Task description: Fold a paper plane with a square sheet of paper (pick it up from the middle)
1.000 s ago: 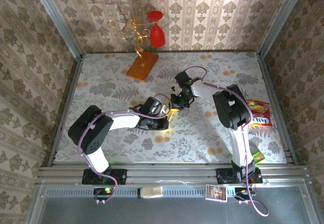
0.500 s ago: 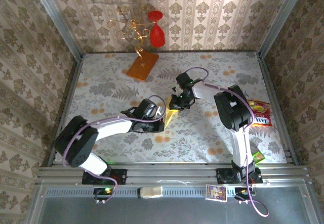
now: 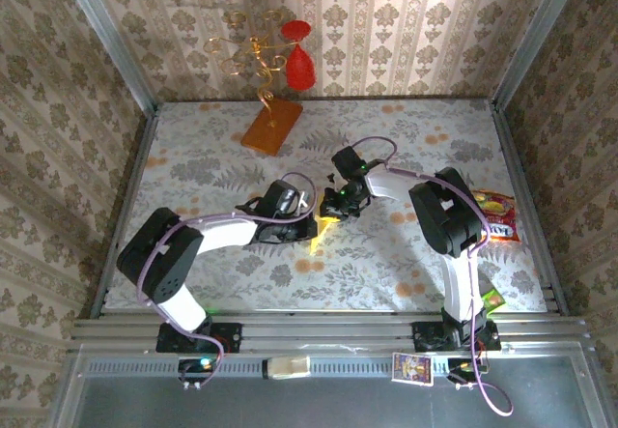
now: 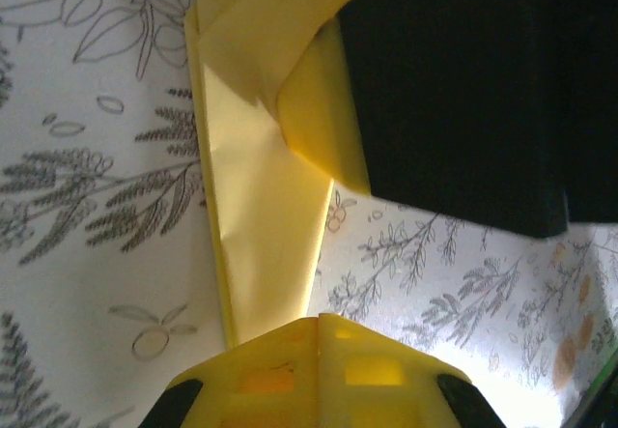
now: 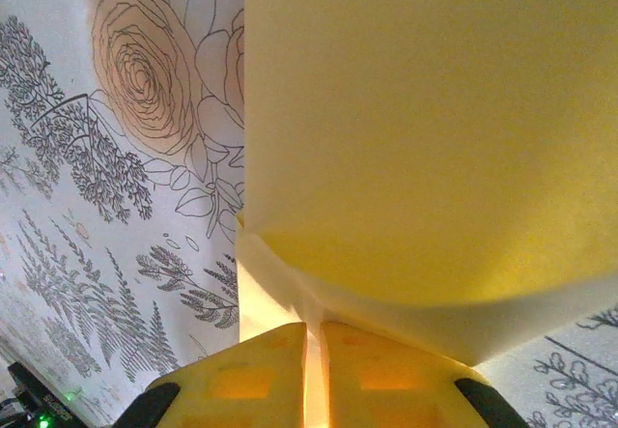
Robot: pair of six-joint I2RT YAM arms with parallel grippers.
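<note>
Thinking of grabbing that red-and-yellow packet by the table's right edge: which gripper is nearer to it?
Right. The right gripper sits left of the packet; the left gripper lies farther left.

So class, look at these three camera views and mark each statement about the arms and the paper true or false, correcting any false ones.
1. The left gripper and the right gripper are both shut on the square sheet of paper. True.
2. The paper lies flat and unfolded. False: the left wrist view shows it creased into layers.
3. The orange-brown slab sits beside the arm bases. False: it is at the far side of the table, near the back wall.
4. A snack packet lies at the table's right side. True.
</note>
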